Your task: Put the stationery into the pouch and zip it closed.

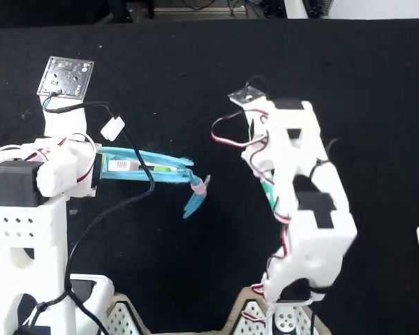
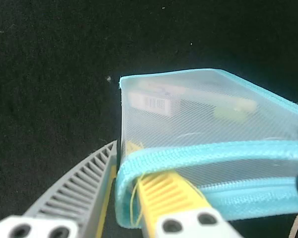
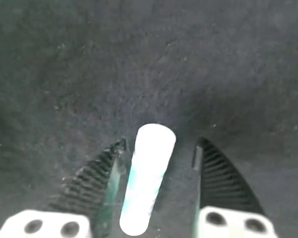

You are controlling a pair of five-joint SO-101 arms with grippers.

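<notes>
Your pouch (image 1: 150, 167) hangs above the table (image 1: 195, 70), left of centre, with one end in the left gripper (image 2: 123, 148) and the rest stretching right, stationery (image 2: 154, 101) inside. Well apart to its right sits the right gripper (image 3: 161, 142) — a stick (image 3: 146, 173) between its open jaws.

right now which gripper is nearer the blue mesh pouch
Left. The left gripper clamps the blue mesh pouch; the right gripper is apart, around a white cylinder.
</notes>
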